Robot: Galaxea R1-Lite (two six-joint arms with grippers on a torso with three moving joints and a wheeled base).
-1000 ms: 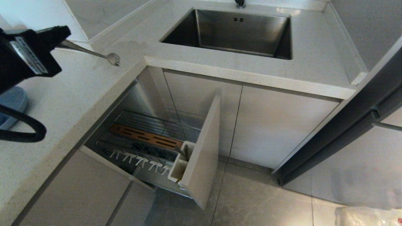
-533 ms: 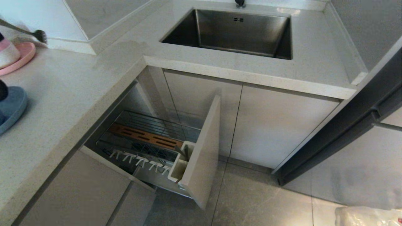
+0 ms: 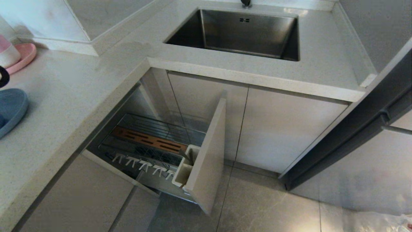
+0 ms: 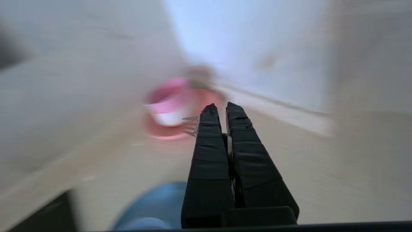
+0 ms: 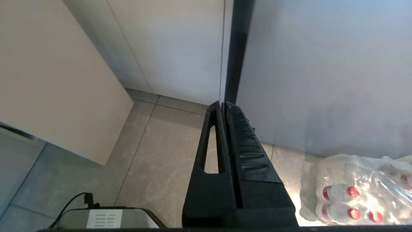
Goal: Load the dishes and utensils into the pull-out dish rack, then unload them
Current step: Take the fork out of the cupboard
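The pull-out dish rack (image 3: 151,143) stands open below the counter, with its wooden bar, white prongs and white utensil cup (image 3: 184,170); something thin and stick-like leans in the cup. A pale-blue dish (image 3: 11,108) sits on the counter at the far left and shows below my left gripper as the blue dish (image 4: 151,206). My left gripper (image 4: 222,108) is outside the head view, over the counter near the pink dishes. It is shut on a silver fork, whose tines (image 4: 190,126) stick out beside the fingers. My right gripper (image 5: 223,104) hangs shut and empty over the floor.
A pink-and-white bowl (image 3: 5,53) on a pink plate (image 3: 25,55) stands at the counter's back left. The steel sink (image 3: 238,32) is at the back. The rack's beige front panel (image 3: 207,154) juts into the aisle. A pack of water bottles (image 5: 354,190) lies on the floor.
My left gripper has swung left with the fork, from above the counter corner out of the head view. The rack and the right arm have not moved.
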